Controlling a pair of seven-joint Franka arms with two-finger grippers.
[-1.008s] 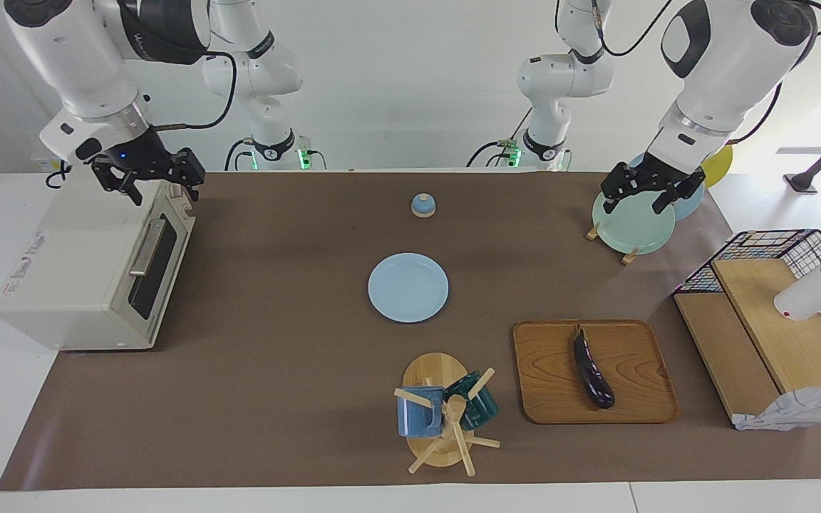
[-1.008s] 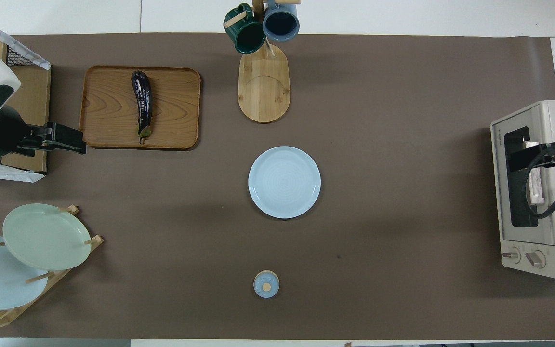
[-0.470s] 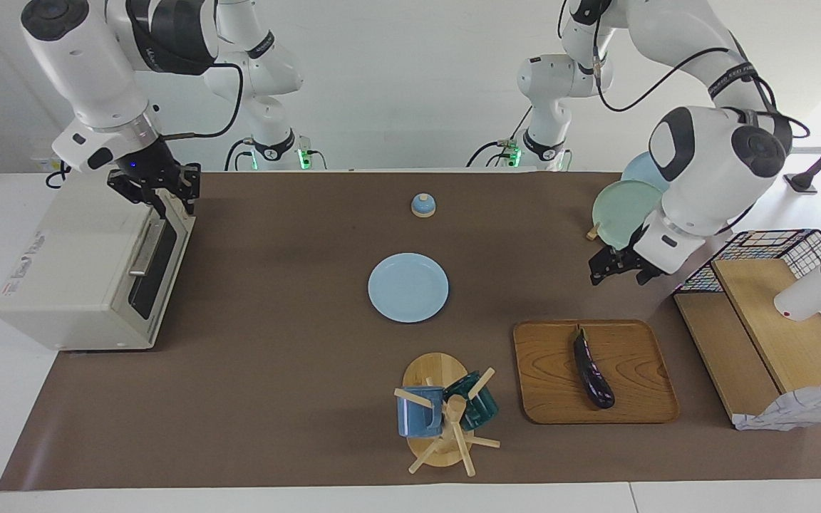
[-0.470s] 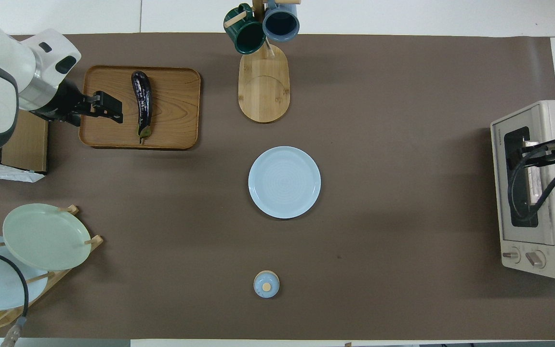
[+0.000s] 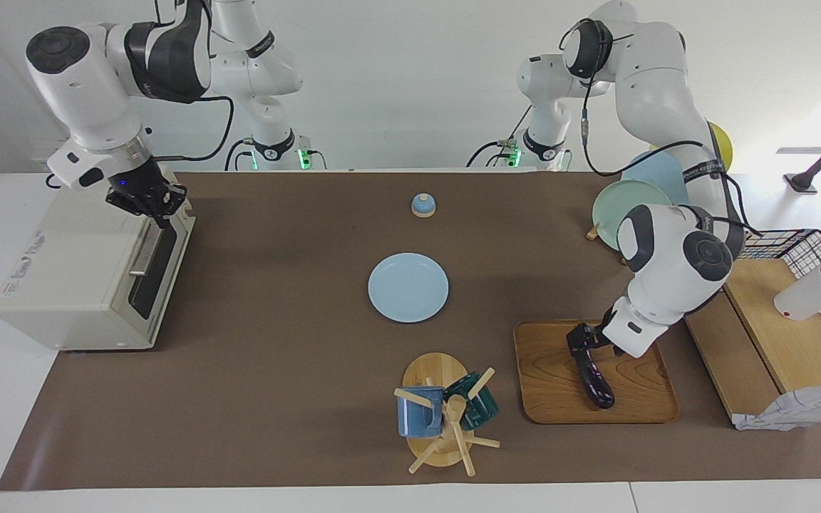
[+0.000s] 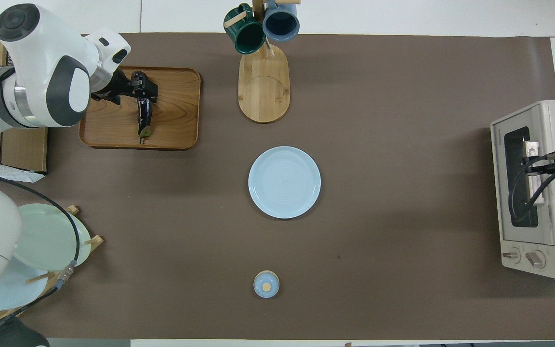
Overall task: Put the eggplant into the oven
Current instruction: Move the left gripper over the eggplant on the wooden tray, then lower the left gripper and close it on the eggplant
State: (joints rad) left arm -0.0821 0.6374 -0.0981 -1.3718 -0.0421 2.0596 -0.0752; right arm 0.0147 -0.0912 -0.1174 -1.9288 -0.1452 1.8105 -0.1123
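The dark purple eggplant [image 5: 597, 385] [image 6: 143, 114] lies on a wooden tray [image 5: 546, 385] [image 6: 176, 111] toward the left arm's end of the table. My left gripper [image 5: 584, 343] [image 6: 143, 88] is down at the eggplant, open, with a finger on either side of it. The cream-white oven [image 5: 75, 271] [image 6: 554, 120] stands at the right arm's end with its glass door closed. My right gripper [image 5: 159, 204] [image 6: 534, 162] is near the middle of the oven's bar handle [image 5: 147, 246] [image 6: 537, 190].
A light blue plate [image 5: 408, 287] [image 6: 284, 182] sits mid-table. A mug tree [image 5: 446, 413] [image 6: 263, 82] stands beside the tray. A small blue lid [image 5: 423, 205] [image 6: 266, 284] lies near the robots. A plate rack [image 5: 628, 206] and a wooden shelf with wire basket [image 5: 774, 328] stand at the left arm's end.
My left arm swung down to the eggplant on the tray. My right gripper turned and came down onto the oven handle's middle.
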